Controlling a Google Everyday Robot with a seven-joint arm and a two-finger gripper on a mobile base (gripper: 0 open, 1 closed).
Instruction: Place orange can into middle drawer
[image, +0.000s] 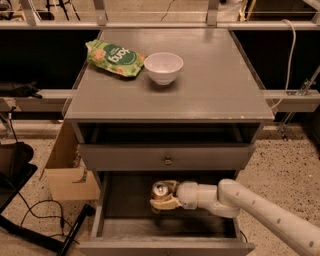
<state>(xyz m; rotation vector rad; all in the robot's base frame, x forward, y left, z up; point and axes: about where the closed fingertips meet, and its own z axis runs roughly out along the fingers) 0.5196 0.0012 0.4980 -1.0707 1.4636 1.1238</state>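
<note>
The orange can (160, 190) is upright, silver top with pull tab showing, held in my gripper (163, 196). The pale fingers (166, 203) close around its sides. The can hangs inside the open middle drawer (117, 200), over the centre of its grey floor, a little above it. My white arm (250, 205) reaches in from the lower right. The can's lower body is hidden by the fingers.
A drawer with a small round knob (168, 160) sits shut just above the open one. On the cabinet top stand a white bowl (163, 67) and a green snack bag (115, 57). A cardboard box (70, 172) and cables lie on the floor at left.
</note>
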